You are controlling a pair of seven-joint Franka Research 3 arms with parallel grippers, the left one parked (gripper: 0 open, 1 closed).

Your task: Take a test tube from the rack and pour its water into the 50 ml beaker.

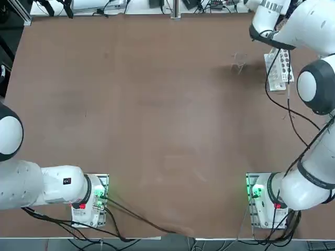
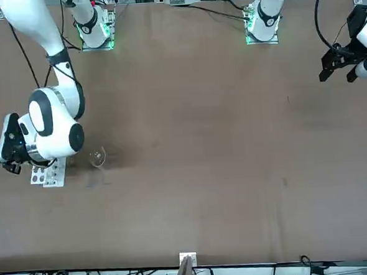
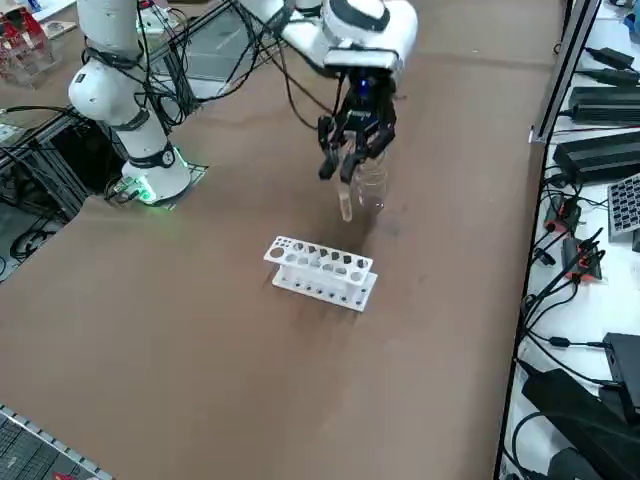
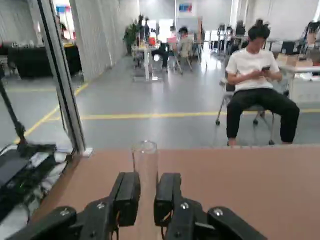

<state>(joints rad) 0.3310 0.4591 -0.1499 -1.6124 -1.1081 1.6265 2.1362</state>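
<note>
Brown and bare across most of its width, your table (image 3: 200, 330) carries the whole job at one far corner; beyond its edge, in the wrist view, a seated person (image 4: 257, 95) looks at a phone in an open hall. Your right arm reaches over that corner with its tool (image 3: 352, 160) raised above the surface, pointing nearly level; the tool (image 4: 146, 200) is closed on the test tube (image 4: 145, 165), the two pads pinching the glass partway along its length. White, two-tiered, with two rows of round holes on top, the rack (image 3: 322, 271) stands on the table just beside and below the tool. Next smaller, the 50 ml beaker (image 3: 371, 188) shows as a faint clear cylinder near the rack, close to the tube's (image 3: 345, 200) lower end in the side view. Thin, colourless and upright, the tube hangs clear of the rack; its open rim rises above the pads; you cannot make out the water inside. By the look of it you are past the lift and into the carry; the next move calls for bringing the tube's mouth over the beaker's rim, then tipping slowly so the small amount does not miss the narrow opening.
</note>
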